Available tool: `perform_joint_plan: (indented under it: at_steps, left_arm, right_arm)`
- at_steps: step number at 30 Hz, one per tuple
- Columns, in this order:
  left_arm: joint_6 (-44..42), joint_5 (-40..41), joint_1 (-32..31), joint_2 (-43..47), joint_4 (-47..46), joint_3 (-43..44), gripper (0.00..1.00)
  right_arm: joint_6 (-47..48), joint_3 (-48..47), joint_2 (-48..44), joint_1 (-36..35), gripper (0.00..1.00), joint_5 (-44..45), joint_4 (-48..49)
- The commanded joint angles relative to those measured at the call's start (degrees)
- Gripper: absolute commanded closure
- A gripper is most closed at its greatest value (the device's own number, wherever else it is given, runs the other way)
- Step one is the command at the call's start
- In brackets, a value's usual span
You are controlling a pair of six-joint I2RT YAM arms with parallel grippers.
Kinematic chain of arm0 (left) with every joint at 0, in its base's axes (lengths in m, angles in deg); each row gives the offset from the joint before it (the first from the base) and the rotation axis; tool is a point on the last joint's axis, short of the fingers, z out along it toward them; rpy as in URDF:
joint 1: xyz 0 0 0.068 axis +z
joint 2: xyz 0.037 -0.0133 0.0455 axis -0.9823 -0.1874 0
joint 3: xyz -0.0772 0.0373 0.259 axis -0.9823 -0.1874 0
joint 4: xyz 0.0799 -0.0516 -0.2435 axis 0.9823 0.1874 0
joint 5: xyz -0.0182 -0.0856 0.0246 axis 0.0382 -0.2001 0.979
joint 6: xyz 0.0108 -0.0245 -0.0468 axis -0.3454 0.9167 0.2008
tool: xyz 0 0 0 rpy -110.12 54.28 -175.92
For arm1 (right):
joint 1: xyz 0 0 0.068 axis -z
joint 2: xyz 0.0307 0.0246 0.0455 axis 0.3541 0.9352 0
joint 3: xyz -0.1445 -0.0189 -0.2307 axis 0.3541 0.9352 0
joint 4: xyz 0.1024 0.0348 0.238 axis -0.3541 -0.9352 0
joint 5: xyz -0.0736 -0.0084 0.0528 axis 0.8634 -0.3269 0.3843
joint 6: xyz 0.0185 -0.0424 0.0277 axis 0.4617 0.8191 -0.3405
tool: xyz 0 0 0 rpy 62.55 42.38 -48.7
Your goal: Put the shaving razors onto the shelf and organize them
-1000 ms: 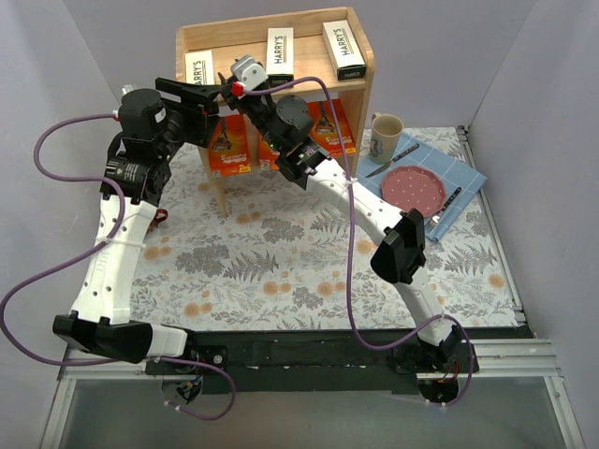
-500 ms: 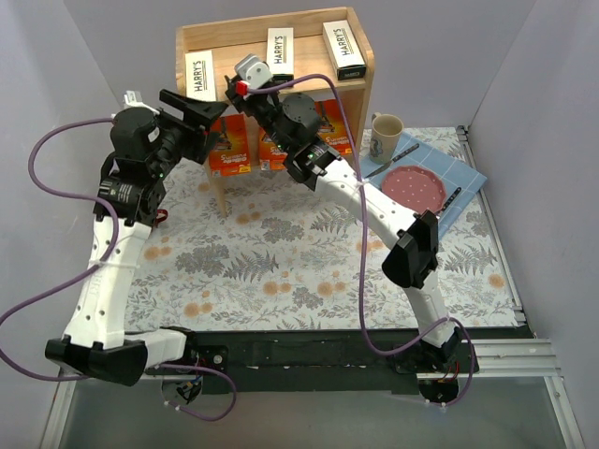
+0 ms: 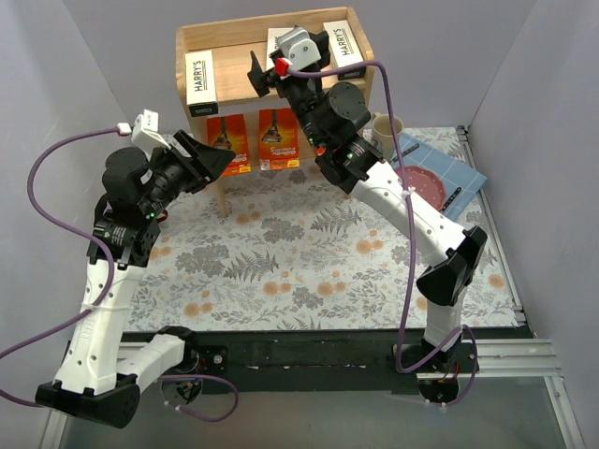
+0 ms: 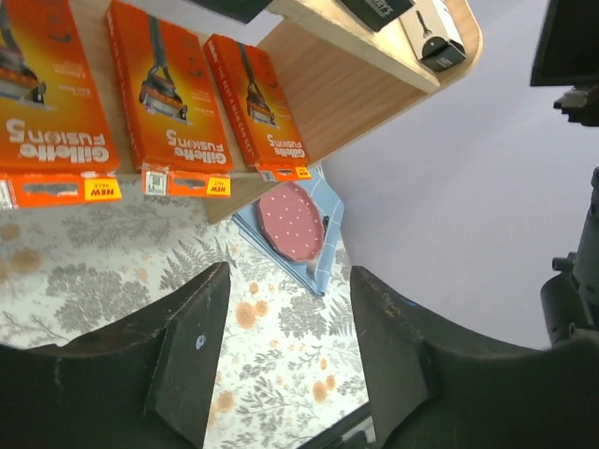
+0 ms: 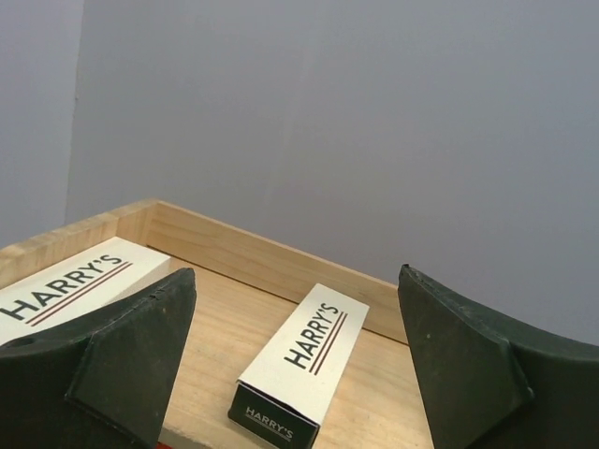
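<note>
A light wooden shelf (image 3: pixel 239 58) with two tiers stood at the far side of a table covered with a floral cloth (image 3: pixel 281 253). All six razor packs were on it. On the top tier three white HARRY'S boxes lay flat and well apart, dark ends toward the front. The left box (image 3: pixel 199 79) lay nearest the front edge, while the middle box (image 5: pixel 299 360) and the right box (image 3: pixel 342 42) lay farther back. On the lower tier three orange packs (image 4: pixel 168 103) lay flat side by side, faces up — the overhead view showed only two, the right arm covering the third.

The right gripper (image 5: pixel 298 281) hung above the top tier in front of the middle box, its fingers spread wide with nothing between them and touching no box. The left gripper (image 4: pixel 288 281) hung over the table to the left front of the shelf, pointing toward the lower tier. Its fingers stood apart and held nothing.

To the right of the shelf sat a mug (image 3: pixel 387 131), and beside it a blue cloth (image 3: pixel 460 170) carrying a pink plate (image 3: pixel 421 182) — partly hidden by the right arm.
</note>
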Motion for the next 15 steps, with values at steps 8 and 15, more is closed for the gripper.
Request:
perform_joint_plan:
  at_steps: [8, 15]
  left_arm:
    - [-1.65, -3.21, 1.64, -2.86, -5.44, 3.38, 0.35]
    - [-0.68, -3.3, 2.25, -3.39, -5.26, 4.7, 0.34]
  right_arm:
    - [-0.86, -1.53, 2.09, 0.08, 0.02, 8.09, -4.93]
    - [-1.99, -3.11, 4.55, 0.08, 0.02, 9.57, -5.28]
